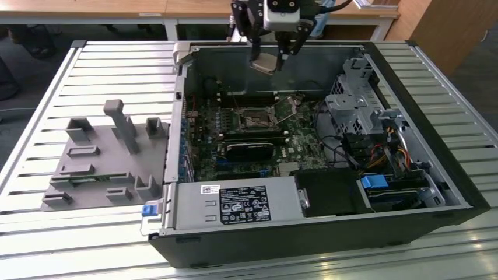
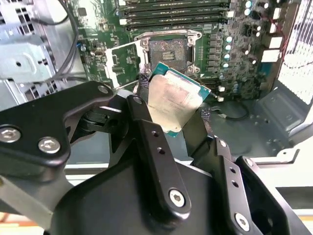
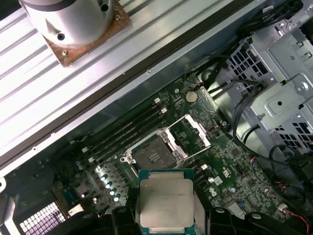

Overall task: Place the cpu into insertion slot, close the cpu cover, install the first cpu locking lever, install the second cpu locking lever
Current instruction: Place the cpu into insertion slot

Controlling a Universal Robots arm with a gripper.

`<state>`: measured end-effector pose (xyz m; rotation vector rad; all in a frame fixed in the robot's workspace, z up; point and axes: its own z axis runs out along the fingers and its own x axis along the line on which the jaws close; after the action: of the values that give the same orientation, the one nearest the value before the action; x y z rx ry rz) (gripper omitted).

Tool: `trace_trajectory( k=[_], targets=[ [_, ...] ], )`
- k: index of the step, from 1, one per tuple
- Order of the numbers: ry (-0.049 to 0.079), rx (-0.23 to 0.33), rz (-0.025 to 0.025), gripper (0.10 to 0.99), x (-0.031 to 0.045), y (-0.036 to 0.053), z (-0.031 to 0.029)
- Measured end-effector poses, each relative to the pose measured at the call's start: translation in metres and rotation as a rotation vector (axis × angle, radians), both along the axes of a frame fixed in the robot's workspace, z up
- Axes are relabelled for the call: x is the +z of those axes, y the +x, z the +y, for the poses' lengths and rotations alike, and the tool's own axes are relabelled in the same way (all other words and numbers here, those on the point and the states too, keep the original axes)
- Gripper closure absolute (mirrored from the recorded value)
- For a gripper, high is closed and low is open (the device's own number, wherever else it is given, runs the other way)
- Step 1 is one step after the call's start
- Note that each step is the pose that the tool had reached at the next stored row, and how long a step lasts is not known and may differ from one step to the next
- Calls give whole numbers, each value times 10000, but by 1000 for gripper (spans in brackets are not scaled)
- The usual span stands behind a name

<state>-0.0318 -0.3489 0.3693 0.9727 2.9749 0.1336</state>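
My end effector [image 1: 270, 59] is clenched on the cpu [image 2: 175, 100], pinching its edges and holding it tilted in the air. The slot [image 3: 152, 155] lies well below it, pin field exposed, with the cover [image 3: 188, 134] swung open beside it.

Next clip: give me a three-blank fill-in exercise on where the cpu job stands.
The black gripper is ____ on the flat square silver-topped cpu.
The square black insertion slot on the green motherboard is ____ of any chip.
The thin square silver cpu cover is flipped ____.
Missing words: shut; empty; open.
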Motion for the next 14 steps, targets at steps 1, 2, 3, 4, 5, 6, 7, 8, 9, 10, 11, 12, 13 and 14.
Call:
trace_trajectory(
  k=[1,2,3,4,5,6,7,8,9,10,11,12,13,14],
  targets=[
    [0,-136,0,557,-1,0,0],
    [-1,-267,0,557,-2,0,1],
    [0,-412,-1,557,-4,0,1],
    [-1,-551,-1,557,-5,0,1],
    [-1,-695,-1,557,-7,0,1],
    [-1,-854,0,557,-8,0,2],
    [-1,-1005,-1,557,-10,0,2],
    [-1,-1157,0,557,-12,0,2],
    [-1,-1309,-1,557,-14,0,2],
    [-1,-1462,-1,557,-15,0,2],
    [-1,-1611,0,557,-17,0,2],
    [0,-1772,0,557,-19,0,3],
    [-1,-1922,0,557,-20,0,3],
    [-1,-2073,0,557,-22,0,3]
  ],
)
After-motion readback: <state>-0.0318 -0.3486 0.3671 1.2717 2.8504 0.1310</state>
